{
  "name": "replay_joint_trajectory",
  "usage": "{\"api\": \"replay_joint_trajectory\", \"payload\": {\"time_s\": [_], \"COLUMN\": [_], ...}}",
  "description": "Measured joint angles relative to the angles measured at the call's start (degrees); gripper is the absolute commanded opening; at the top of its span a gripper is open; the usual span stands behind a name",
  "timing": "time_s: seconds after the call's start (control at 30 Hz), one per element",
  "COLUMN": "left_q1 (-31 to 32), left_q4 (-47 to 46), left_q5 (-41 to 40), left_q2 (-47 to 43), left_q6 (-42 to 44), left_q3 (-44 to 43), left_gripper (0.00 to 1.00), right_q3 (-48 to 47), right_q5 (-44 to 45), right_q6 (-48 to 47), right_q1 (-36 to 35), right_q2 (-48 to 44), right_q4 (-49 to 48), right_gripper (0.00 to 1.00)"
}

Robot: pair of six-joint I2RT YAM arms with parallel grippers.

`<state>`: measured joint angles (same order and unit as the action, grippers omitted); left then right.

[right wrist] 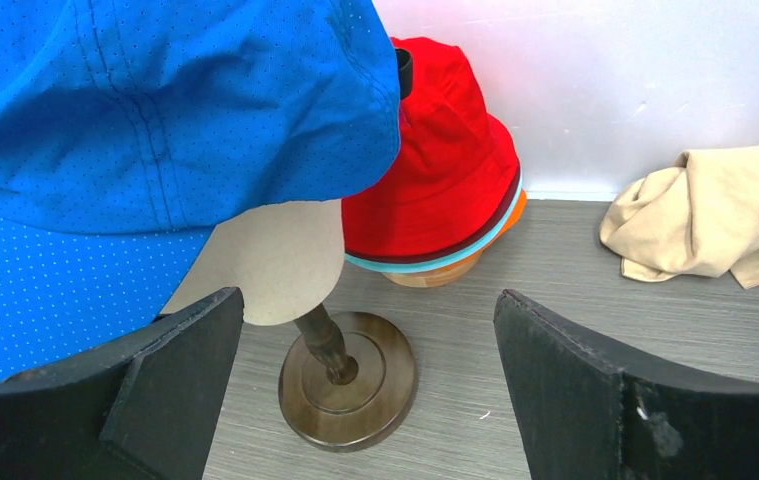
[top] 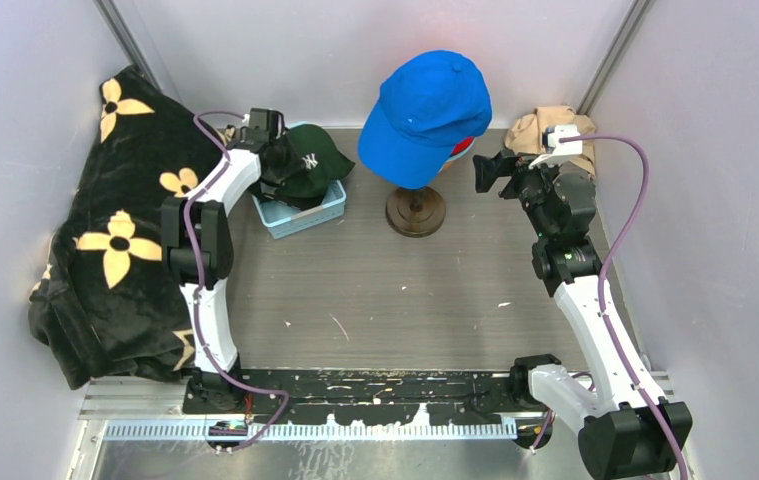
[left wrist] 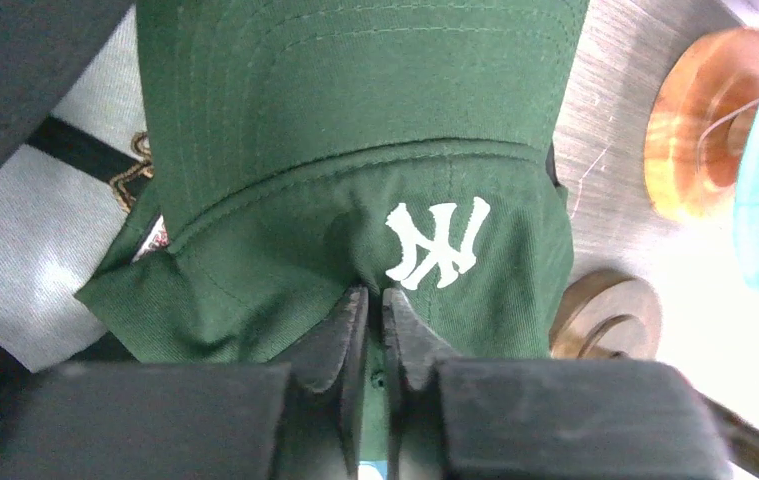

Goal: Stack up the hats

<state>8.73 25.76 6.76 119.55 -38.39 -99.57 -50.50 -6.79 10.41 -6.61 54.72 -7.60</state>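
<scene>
A dark green "NY" cap lies over a light-blue basket at the back left. My left gripper is shut, pinching the fabric of its crown just below the logo; it also shows in the top view. A blue cap sits on a cream head form on a wooden stand. Behind it a red bucket hat tops teal and orange brims. My right gripper is open and empty, right of the stand.
A beige rag lies in the back right corner. A black blanket with gold flowers covers the left side. Light grey fabric with a gold emblem shows under the green cap's left edge. White walls close in on three sides.
</scene>
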Motion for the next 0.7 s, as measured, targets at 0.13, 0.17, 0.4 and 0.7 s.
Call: {"api": "replay_joint_trajectory", "payload": {"time_s": [0.13,0.17,0.4,0.7], "left_q1": [0.1,0.1,0.1,0.2], "left_q4": [-0.2,-0.2,0.1,2.0], "left_q5": [0.5,0.5,0.3,0.2], "left_q2": [0.1,0.1,-3.2,-17.7], "left_q6": [0.3,0.3,0.2,-1.3], "left_q3": [0.0,0.0,0.0,-4.2], "left_gripper": [0.00,0.00,0.00,0.00], "right_q3": [0.0,0.0,0.0,-0.5], "right_q5": [0.1,0.2,0.2,0.2], "right_q6": [0.0,0.0,-0.1,0.0], "right_q1": [0.0,0.0,0.0,0.0], "right_q2": [0.0,0.0,-0.7,-2.9], "right_q4": [0.0,0.0,0.0,1.3], "right_gripper": [1.00,1.00,1.00,1.00]}}
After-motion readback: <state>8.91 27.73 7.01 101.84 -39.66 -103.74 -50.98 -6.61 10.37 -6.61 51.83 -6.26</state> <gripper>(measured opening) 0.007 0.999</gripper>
